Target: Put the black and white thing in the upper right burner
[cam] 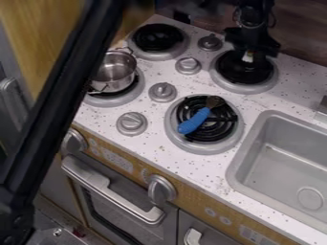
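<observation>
"Where does the task's thing lie, taking the sink (248, 143) as the mark?"

"Up beyond the sink's far left corner, at the upper right burner (245, 89). The black and white thing (248, 57) shows a pale patch against the dark coils; its black part can't be told from what surrounds it."

"And the gripper (252, 51)?"

"It hangs at that same spot beyond the sink, pointing down, right by the pale patch. Whether it is clamped on the thing, closed or apart can't be told from this angle, nor whether the thing touches the coils."

"Then what does the step seem to be?"

"Most likely the setting-down. If the robot has the thing, it should centre it over the coils before lowering, well inside the ring, then ease straight down until the thing bears on the burner."

"And the release?"

"Gently, once the weight is taken. Let go too high and it may tip or roll toward the rim. Afterwards the robot should lift straight up, since a sideways pull could drag the thing along."

"Anything nearby to mind?"

"The blue-handled brush (193, 121) on the burner just left of the sink. The arm has no need to swing that way. The metal pot (116, 72), much farther left of the sink, is out of the way."
</observation>
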`<control>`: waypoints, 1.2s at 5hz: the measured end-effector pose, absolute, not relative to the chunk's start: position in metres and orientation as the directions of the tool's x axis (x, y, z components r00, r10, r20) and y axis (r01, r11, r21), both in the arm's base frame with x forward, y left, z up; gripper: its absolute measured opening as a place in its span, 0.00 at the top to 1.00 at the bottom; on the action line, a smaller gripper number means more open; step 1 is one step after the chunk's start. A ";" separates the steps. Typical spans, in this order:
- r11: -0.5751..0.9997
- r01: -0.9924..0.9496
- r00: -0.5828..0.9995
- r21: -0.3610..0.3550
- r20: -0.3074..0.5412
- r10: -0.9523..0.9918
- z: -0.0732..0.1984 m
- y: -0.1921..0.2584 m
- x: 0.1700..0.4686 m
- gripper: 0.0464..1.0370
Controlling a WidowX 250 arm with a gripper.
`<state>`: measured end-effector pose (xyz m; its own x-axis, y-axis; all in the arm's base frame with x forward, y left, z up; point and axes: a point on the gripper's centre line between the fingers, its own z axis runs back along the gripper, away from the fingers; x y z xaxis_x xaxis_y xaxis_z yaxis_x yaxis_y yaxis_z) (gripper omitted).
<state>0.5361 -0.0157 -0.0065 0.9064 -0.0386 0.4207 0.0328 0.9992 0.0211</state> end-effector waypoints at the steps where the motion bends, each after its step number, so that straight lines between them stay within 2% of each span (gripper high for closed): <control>1: 1.000 0.027 0.907 0.012 0.419 -0.029 -0.007 -0.016 0.536 0.20; 2: 1.000 0.014 0.926 0.026 0.376 -0.023 -0.025 -0.012 0.522 0.03; 3: 0.999 0.006 0.923 0.043 0.384 -0.022 -0.014 -0.009 0.513 0.04; 4: 0.997 0.011 0.926 0.077 0.375 -0.039 0.016 -0.004 0.491 0.04; 5: 0.991 -0.006 0.952 0.133 0.305 -0.035 0.043 0.005 0.451 0.04; 6: 0.991 -0.016 0.980 0.131 0.197 -0.010 0.050 0.006 0.409 0.04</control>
